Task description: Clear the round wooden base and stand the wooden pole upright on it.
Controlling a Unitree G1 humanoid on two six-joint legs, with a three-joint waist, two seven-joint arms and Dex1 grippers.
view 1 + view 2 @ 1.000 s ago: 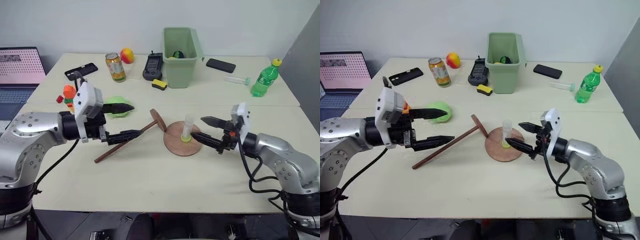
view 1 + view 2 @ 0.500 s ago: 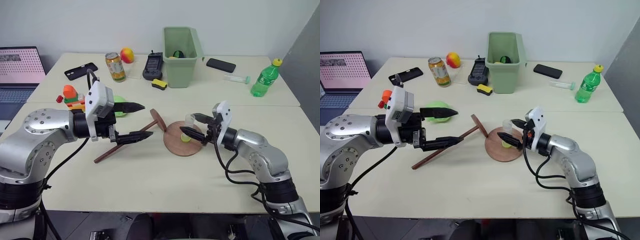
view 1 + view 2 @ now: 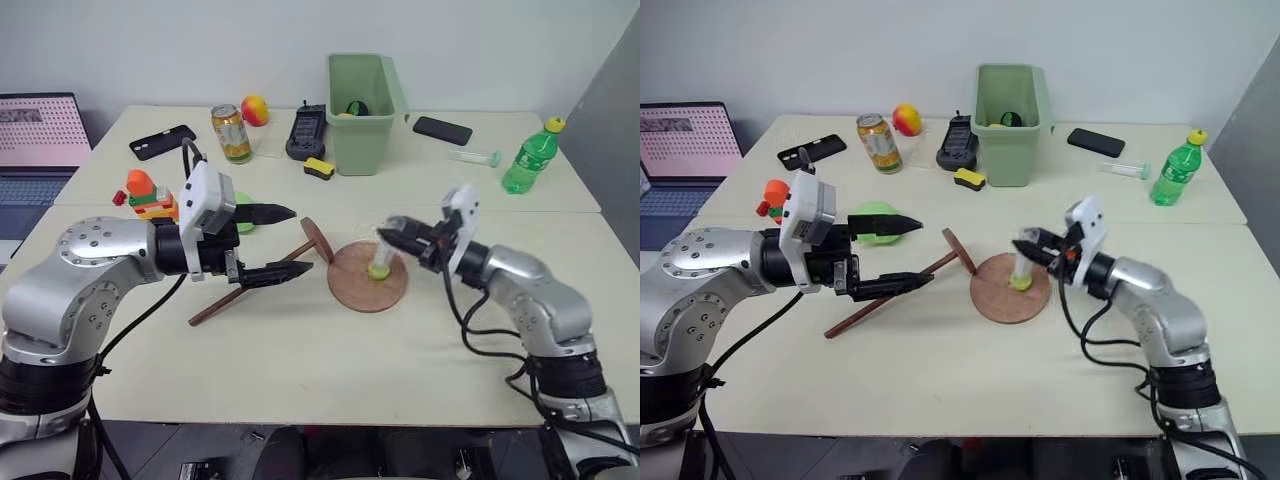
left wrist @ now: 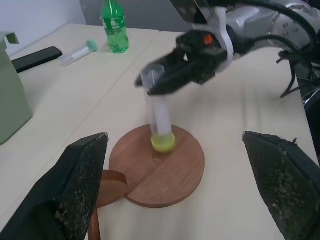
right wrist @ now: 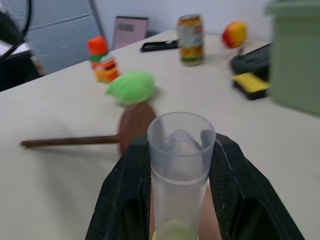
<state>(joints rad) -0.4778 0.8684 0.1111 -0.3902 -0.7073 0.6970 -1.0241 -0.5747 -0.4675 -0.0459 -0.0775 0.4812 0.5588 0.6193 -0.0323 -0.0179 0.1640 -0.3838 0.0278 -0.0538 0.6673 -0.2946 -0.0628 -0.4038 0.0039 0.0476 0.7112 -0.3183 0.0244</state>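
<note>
On the bench (image 3: 300, 370) you see the round wooden base (image 3: 352, 290) lying flat near the centre, with the wooden pole (image 3: 235, 296) lying on its side just to the left of it, its small end disc (image 3: 317, 240) tilted up close to the base's edge. The left claw (image 3: 280, 243) hovers wide open and empty above the pole's upper part. The right claw (image 3: 396, 233) is closed on the upper end of the clear tube (image 3: 381, 258), whose yellow-green cap (image 4: 163, 142) is a little off the base's centre.
</note>
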